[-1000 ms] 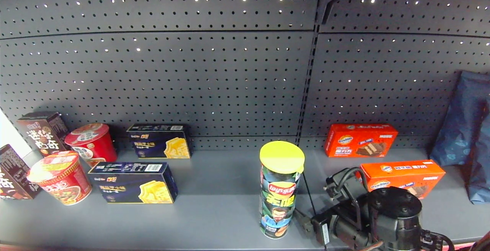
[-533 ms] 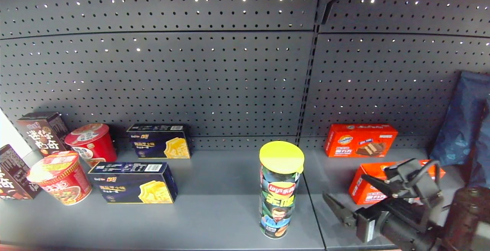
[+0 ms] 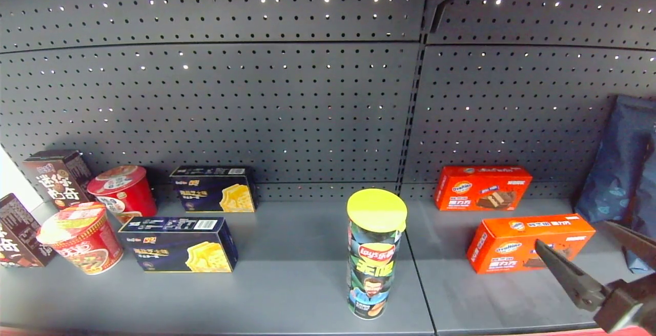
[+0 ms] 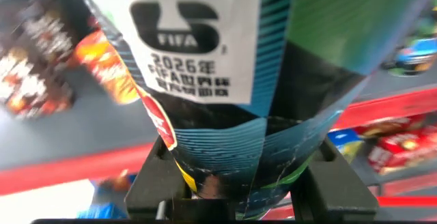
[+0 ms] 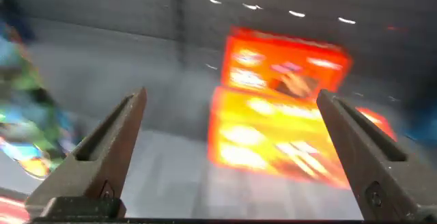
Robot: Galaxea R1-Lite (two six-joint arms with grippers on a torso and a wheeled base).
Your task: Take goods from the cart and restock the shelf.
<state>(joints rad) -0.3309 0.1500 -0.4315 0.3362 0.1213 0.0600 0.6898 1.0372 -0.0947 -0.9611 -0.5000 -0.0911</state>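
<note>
Right gripper, jaws spread, now farther right (before front orange box); left gripper clamped on can

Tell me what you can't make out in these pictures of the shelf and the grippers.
Left wrist view: the printed blue-green cylindrical can in the left gripper; frame and gripper hide its ends.
Right wrist view: the nearer orange cardboard box beyond the open right gripper is blurred, print illegible.
Head view: the dark blue soft bag is cut off by the frame edge.

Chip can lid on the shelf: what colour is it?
Yellow-green; the lid shows best in the head view.
</note>
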